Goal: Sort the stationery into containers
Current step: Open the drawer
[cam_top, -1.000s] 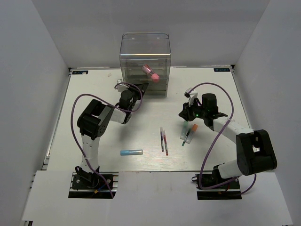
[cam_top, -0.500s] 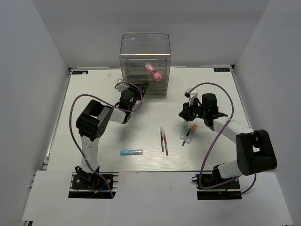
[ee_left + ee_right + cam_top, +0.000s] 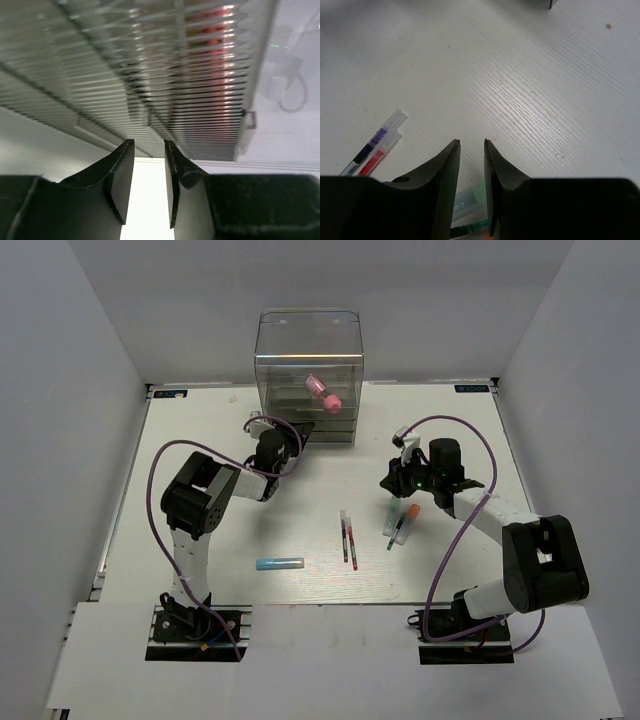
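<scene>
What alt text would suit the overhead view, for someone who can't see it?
A tall clear plastic drawer box at the white table's far edge holds a stubby pink cylinder. Two robot arms, left and right, flank loose thin pens, markers and a light blue stick.

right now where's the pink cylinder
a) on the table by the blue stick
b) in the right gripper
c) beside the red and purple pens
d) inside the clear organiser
d: the pink cylinder shows through the see-through walls of the organiser, while the blue stick lies on its own on the table.
</scene>
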{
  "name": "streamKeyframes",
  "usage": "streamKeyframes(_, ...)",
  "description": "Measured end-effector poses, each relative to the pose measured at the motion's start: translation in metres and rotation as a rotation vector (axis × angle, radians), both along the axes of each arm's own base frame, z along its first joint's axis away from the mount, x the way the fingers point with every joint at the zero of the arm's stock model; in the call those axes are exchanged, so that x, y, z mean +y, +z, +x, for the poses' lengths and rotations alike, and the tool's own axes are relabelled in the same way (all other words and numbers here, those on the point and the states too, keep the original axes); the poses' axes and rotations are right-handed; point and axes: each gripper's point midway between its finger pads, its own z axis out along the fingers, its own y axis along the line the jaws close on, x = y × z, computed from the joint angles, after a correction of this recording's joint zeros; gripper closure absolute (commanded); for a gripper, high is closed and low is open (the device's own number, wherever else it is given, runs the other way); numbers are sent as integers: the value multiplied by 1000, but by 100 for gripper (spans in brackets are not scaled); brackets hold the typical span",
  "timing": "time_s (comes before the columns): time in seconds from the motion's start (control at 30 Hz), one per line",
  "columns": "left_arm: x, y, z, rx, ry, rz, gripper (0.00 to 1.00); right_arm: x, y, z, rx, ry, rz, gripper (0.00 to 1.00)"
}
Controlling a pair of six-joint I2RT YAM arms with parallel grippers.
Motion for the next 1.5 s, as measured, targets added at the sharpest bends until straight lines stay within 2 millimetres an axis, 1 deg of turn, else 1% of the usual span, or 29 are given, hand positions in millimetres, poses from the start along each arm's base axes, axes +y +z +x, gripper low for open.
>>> streamKeyframes(0.23,-4,18,7,-51,-1,-24,59,0,0,0,-9,6,-7,68)
streamKeyframes(0.57,-4,16,7,-47,0,-22,59,-1,0,1,-12,7,-11,66)
streamKeyframes(0.63,-4,15,7,-44,1,-21,62,-2,0,1,-13,6,-11,66)
streamKeyframes(0.73,-3,14,7,-38,5,-20,71,-2,0,1,-13,6,-11,66)
streamKeyframes(0.77,-3,13,7,-34,6,-19,76,-2,0,1,-14,6,-11,66)
streamKeyframes(0.87,-3,10,8,-28,12,-26,84,-2,0,1,-14,6,-12,66)
streamKeyframes(0.9,-3,10,8,-29,13,-33,88,-2,0,1,-14,6,-12,66)
streamKeyframes(0.97,-3,11,9,-31,15,-44,93,-2,-1,1,-13,6,-12,61)
streamKeyframes(1.0,-3,11,9,-31,15,-46,98,-2,-1,1,-13,6,-12,55)
streamKeyframes(1.07,-3,11,8,-33,15,-48,100,-2,-1,1,-10,4,-12,50)
streamKeyframes(1.1,-3,11,8,-34,15,-51,100,-2,-1,1,-10,5,-13,45)
streamKeyframes(1.13,-2,10,6,-35,15,-53,100,-2,-1,0,-6,3,-11,42)
streamKeyframes(1.27,-1,8,-5,-50,-1,-70,100,-3,-2,0,-1,0,-9,41)
streamKeyframes(1.5,2,6,-41,-39,-37,-71,100,-3,-4,-3,27,-9,-2,41)
